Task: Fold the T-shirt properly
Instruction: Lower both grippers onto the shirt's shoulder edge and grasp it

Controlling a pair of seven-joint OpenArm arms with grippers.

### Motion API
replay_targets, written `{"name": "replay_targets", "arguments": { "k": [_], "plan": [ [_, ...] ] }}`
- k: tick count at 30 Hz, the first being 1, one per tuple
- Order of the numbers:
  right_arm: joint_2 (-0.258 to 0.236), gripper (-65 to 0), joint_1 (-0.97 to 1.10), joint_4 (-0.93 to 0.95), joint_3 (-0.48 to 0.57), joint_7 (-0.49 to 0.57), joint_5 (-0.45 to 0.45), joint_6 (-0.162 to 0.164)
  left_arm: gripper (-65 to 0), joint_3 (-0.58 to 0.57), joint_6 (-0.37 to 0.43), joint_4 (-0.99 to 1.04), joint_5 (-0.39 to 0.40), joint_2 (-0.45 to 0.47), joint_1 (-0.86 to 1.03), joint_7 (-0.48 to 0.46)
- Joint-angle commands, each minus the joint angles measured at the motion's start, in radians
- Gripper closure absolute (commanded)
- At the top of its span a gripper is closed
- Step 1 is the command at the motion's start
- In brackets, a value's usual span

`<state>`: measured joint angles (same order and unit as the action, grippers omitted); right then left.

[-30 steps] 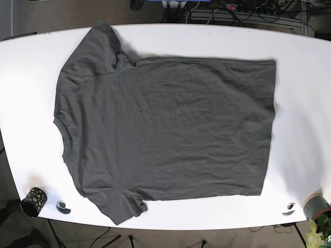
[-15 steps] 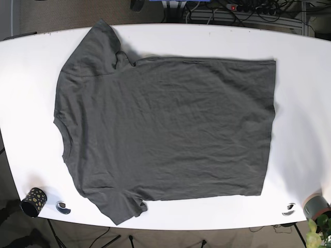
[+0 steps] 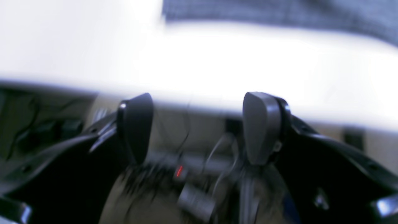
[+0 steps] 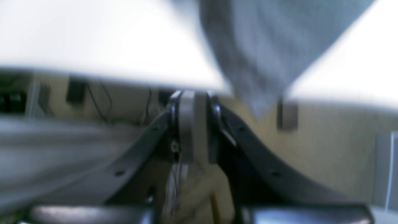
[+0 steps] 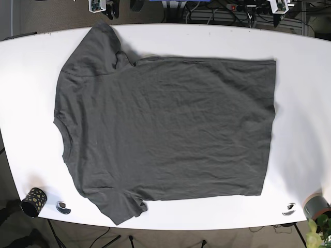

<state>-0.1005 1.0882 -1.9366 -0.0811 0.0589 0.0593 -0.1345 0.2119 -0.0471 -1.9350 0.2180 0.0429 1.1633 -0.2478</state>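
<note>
Claws first: the left claw [image 3: 199, 127] has its two dark pads spread wide with nothing between them, hanging just off the table edge at the top of the base view; the right claw [image 4: 194, 124] has its pads pressed together on nothing, likewise short of the table edge, with a sleeve tip of the T-shirt [image 4: 261, 62] draping over that edge just beside it; both wrist views are badly blurred, so finer detail cannot be read.

From the base view the T-shirt [image 5: 165, 129] lies flat and fully spread on the white table [image 5: 300, 129], collar towards that view's left, hem towards its right, one sleeve reaching the far edge and the other reaching the near edge; the cloth is mildly creased but shows no fold anywhere; only small bits of the two arms peep in at the top of that view, well apart from the body of the shirt.

My judgement: nothing of the folding is yet done; the shirt is laid out ready and no part of it is gripped; all the folds remain, sleeves and sides inward and then the length doubled over, however the order is chosen; the right claw would need to part its pads before it can take any cloth.

A small speckled cup [image 5: 33, 200] stands at the near left corner of the table, clear of the shirt.
</note>
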Motion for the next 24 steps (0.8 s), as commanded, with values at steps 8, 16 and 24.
{"name": "replay_targets", "arguments": {
  "k": [8,16,24],
  "plan": [
    [0.025,-7.1,-0.104,-0.016,0.001,0.020,0.006,-0.003,-46.8,0.007,0.005,-0.019,0.047,0.005,-0.079,-0.023],
    [0.061,-12.8,-0.204,-0.014,-0.001,0.019,0.007,-0.006,-47.8,0.004,0.003,-0.011,0.047,0.018,-0.142,-0.022],
    [0.112,-39.6,-0.242,-0.016,-0.021,-0.017,0.007,-0.004,-47.8,-0.025,0.002,-0.013,0.059,0.065,-0.196,0.077]
  ]
}}
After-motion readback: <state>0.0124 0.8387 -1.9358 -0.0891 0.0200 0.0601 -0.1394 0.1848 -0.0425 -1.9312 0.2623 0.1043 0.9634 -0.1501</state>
